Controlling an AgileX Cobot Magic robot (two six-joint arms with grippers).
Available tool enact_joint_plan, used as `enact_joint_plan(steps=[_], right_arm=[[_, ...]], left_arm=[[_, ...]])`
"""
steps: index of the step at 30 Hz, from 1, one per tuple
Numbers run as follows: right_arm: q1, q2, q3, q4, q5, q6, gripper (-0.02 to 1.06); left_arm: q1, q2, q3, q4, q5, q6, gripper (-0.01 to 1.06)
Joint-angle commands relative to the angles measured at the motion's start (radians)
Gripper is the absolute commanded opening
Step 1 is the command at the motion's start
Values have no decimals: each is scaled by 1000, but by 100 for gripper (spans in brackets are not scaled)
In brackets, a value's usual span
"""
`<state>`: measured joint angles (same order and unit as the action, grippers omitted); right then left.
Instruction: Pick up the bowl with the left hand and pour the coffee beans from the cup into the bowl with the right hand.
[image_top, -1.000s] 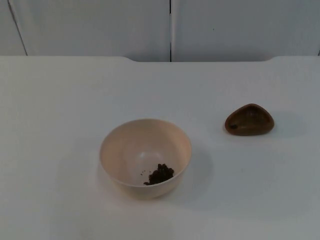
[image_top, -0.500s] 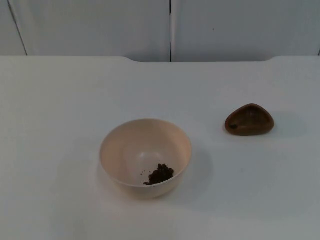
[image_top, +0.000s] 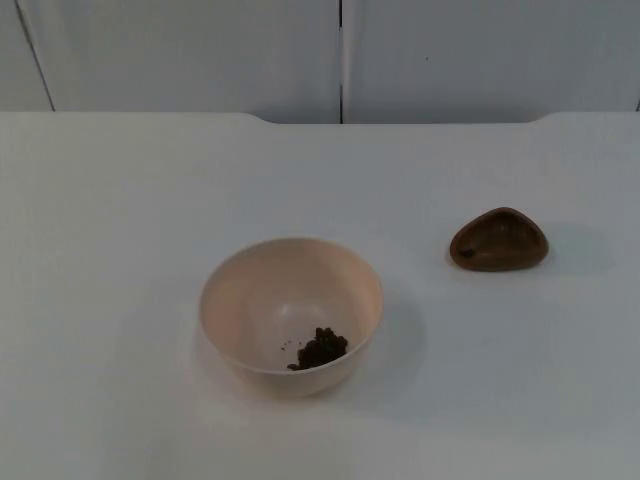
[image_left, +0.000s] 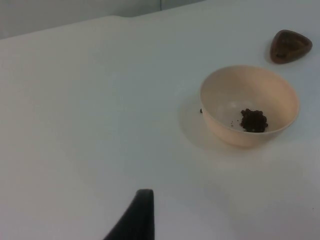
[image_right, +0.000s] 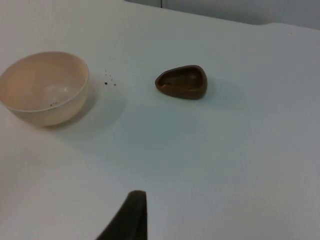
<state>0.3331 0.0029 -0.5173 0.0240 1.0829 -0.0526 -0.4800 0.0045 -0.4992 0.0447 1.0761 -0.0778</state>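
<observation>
- A cream bowl (image_top: 291, 312) stands on the white table (image_top: 120, 200), near centre, a small heap of coffee beans (image_top: 320, 349) inside at 5 o'clock.
- A brown wooden cup (image_top: 499, 240) sits well apart at the bowl's 2 o'clock.
- A few dark specks (image_right: 109, 81) lie on the table between bowl and cup.
- Left gripper (image_left: 135, 220) and right gripper (image_right: 127, 217) each show one black fingertip above bare table; their spread cannot be told.

A round cream bowl (image_top: 290, 312) sits on the white table (image_top: 120, 200). A little pile of dark coffee beans (image_top: 320, 349) lies inside it, near the front. A small brown cup (image_top: 499, 240) sits well apart from the bowl. A grey wall (image_top: 200, 50) stands behind the table.
</observation>
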Motion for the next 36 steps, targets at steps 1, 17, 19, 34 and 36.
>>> enact_joint_plan(steps=[1,17,19,34,36], right_arm=[[1,-3,1,-4,-1,1,105],[1,-3,1,3,-3,4,105],[1,-3,1,5,-3,4,105],[-65,-3,1,5,-3,4,105],[-138,-3,1,5,-3,4,105]], left_arm=[[1,-4,5,-3,0,2,105],[1,-4,5,-3,0,2,105],[1,-4,5,-3,0,2,105],[1,-4,5,-3,0,2,105],[1,-4,5,-3,0,2,105]])
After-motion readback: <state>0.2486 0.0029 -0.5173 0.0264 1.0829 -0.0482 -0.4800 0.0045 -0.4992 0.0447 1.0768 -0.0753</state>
